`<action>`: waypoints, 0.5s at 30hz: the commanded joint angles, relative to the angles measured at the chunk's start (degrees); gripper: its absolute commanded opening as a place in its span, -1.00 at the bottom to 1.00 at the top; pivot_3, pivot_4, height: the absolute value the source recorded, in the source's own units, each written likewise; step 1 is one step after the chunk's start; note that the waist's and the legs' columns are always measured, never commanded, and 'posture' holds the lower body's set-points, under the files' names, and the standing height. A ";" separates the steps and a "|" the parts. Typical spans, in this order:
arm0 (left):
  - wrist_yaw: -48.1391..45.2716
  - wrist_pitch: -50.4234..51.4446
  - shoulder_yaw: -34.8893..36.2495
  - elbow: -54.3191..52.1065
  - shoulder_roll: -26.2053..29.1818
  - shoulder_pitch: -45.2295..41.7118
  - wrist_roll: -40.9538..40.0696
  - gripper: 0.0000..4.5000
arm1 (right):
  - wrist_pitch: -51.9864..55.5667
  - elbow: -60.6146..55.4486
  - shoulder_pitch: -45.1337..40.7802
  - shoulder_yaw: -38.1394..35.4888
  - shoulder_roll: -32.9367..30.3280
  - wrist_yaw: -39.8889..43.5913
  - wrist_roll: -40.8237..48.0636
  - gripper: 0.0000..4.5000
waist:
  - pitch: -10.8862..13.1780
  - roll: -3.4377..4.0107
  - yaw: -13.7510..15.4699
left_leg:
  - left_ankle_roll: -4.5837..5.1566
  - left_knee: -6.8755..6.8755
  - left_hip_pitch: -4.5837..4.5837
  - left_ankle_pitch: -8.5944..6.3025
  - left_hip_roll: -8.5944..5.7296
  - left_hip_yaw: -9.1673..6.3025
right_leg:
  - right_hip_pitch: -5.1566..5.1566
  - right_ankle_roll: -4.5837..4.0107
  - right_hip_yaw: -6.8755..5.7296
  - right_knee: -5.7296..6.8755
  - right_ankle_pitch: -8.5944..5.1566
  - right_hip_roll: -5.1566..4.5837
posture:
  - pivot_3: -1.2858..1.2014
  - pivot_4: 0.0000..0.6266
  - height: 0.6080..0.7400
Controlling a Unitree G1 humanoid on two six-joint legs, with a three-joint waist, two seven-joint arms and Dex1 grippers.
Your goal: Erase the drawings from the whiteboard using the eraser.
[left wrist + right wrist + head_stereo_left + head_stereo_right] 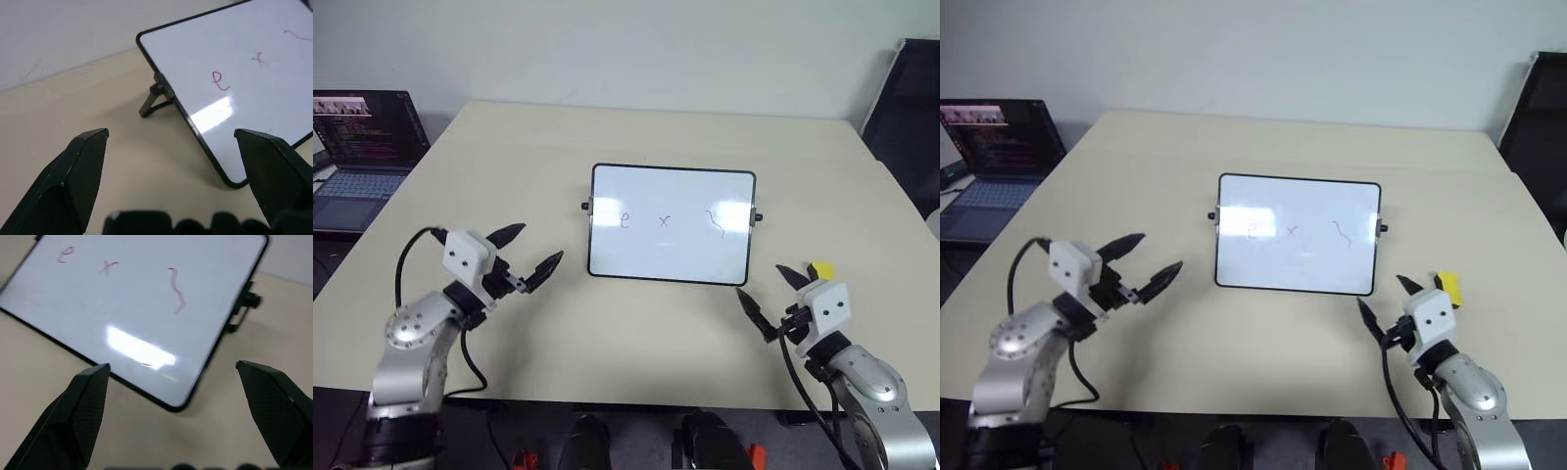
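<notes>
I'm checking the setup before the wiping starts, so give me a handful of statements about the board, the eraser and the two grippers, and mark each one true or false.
1. The whiteboard carries three drawings in a row. True.
2. The right gripper is holding the eraser. False: its fingers are spread open with nothing between them, and the yellow eraser lies on the table just beyond that gripper.
3. The left gripper is open and holds nothing. True.
4. The eraser lies on the whiteboard. False: it lies on the table off the board's right near corner.
5. A laptop sits open at the table's far left. True.
</notes>
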 commanded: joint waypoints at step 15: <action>-26.67 10.31 -18.31 1.85 1.76 -26.68 -3.69 1.00 | 33.07 -10.72 -10.14 -11.85 -3.81 -9.62 10.98 0.97 | 0.01 0.01 -0.26 | 0.02 0.01 -0.01 0.01 0.01 -0.06 | 0.01 0.06 -0.01 0.08 -0.03 0.07 | 0.03 -0.52 1.00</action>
